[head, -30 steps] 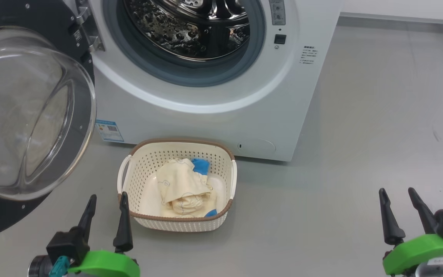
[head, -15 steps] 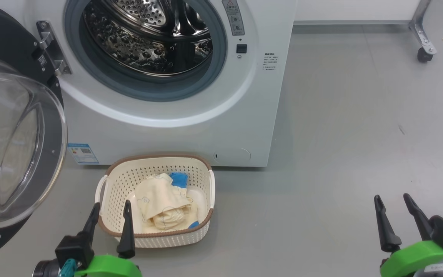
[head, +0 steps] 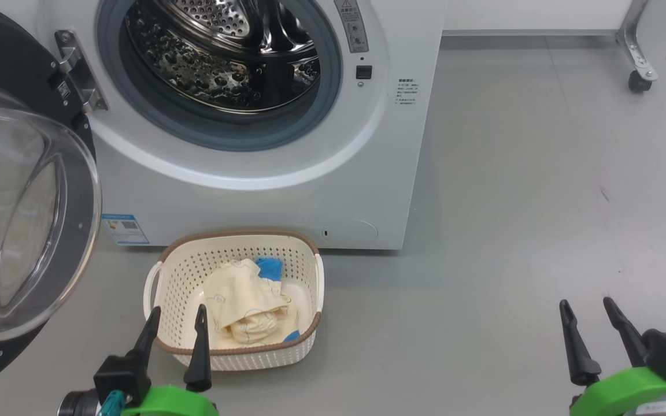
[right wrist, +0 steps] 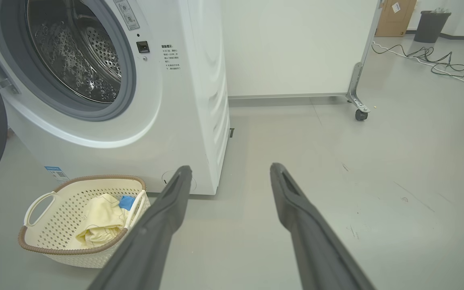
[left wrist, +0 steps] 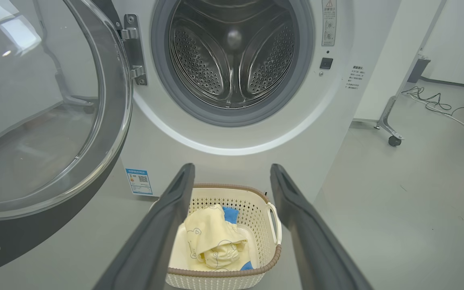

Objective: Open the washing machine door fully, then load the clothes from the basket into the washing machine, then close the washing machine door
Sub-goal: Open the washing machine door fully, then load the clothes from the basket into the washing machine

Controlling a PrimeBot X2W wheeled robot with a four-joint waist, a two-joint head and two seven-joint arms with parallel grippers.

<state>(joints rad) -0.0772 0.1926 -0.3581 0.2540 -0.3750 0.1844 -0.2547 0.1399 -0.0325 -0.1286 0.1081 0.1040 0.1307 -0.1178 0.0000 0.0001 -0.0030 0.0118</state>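
Observation:
The white washing machine [head: 310, 190] stands with its steel drum [head: 223, 52] exposed. Its door [head: 15, 219], black-rimmed with a clear glass bowl, hangs swung out to the left. On the floor in front sits the cream basket [head: 165, 277] holding pale yellow clothes [head: 246, 306] and a blue piece [head: 269, 268]. My left gripper [head: 177, 315] is open, its fingertips over the basket's near left rim, nothing between them. In the left wrist view the basket [left wrist: 256, 201] and clothes [left wrist: 212, 237] lie between the open fingers. My right gripper [head: 586, 306] is open over bare floor, well right of the basket.
Grey floor spreads to the right of the machine. A wheeled stand leg [head: 633, 81] is at the far right, with a white panel [right wrist: 296, 44] behind. Cables [right wrist: 429, 56] trail on the floor, and a dark bin [right wrist: 431, 24] stands far back.
The camera shifted early on, moving the whole scene left and down. Since half a second ago the left gripper has edged right toward the basket rim; the right gripper sank slightly.

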